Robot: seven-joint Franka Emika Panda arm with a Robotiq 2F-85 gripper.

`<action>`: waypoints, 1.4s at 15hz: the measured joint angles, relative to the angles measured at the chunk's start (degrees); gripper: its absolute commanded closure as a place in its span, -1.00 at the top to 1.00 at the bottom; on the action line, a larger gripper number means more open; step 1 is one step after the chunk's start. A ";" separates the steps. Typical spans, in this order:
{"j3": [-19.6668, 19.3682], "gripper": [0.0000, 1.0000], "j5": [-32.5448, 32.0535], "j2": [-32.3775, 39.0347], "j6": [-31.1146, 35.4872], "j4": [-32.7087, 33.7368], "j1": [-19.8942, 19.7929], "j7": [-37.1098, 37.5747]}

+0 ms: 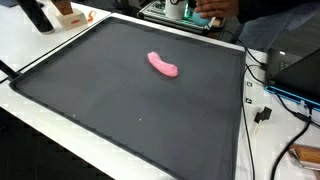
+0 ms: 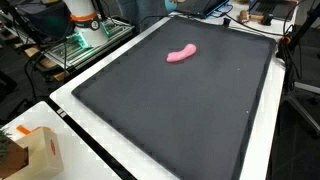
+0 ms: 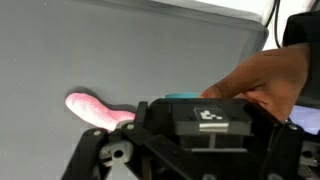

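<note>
In the wrist view only the black housing of the gripper [image 3: 200, 128] fills the bottom of the frame. The jaws are fully open, but the fingertips are out of sight, so I cannot tell whether they hold anything. Just above the housing a teal object [image 3: 183, 97] peeks out, and a person's hand [image 3: 268, 82] rests right of it, partly hidden behind the housing's upper right edge.

Left of the housing, the pink sausage-shaped piece [image 3: 97, 110] lies flat on the black mat [image 3: 120, 45]. In both exterior views this piece [image 1: 163, 65] [image 2: 181, 54] lies alone in the upper middle of the mat [image 1: 100, 110] [image 2: 180, 125], well apart from its edges.

The mat covers a white table [image 1: 60, 150]. In an exterior view a cardboard box [image 2: 38, 152] sits at lower left, and in an exterior view cables [image 1: 265, 112] trail at the right edge.
</note>
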 measured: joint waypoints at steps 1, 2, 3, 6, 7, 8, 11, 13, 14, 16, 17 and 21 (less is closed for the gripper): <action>0.00 1.00 0.00 0.03 0.00 0.00 0.00 0.00; 0.00 1.00 0.00 0.05 0.00 0.00 0.00 0.00; 0.00 1.00 0.00 0.03 0.00 0.02 0.00 0.00; 0.00 0.32 0.00 -0.07 0.36 0.11 -0.03 0.00; 0.00 0.17 0.00 -0.10 0.53 0.15 -0.03 0.00; 0.00 0.01 0.00 -0.13 0.62 0.20 -0.03 0.00; 0.00 -0.30 0.00 -0.18 0.68 0.33 -0.02 0.00; 0.00 -0.30 0.00 -0.19 0.71 0.41 -0.04 0.00; 0.00 0.20 0.00 -0.19 0.71 0.42 -0.04 0.00; 0.00 0.20 0.00 -0.08 0.71 0.41 -0.04 0.00; 0.00 0.20 0.00 -0.07 0.71 0.41 -0.04 0.00; 0.00 0.20 0.00 -0.07 0.71 0.41 -0.04 0.00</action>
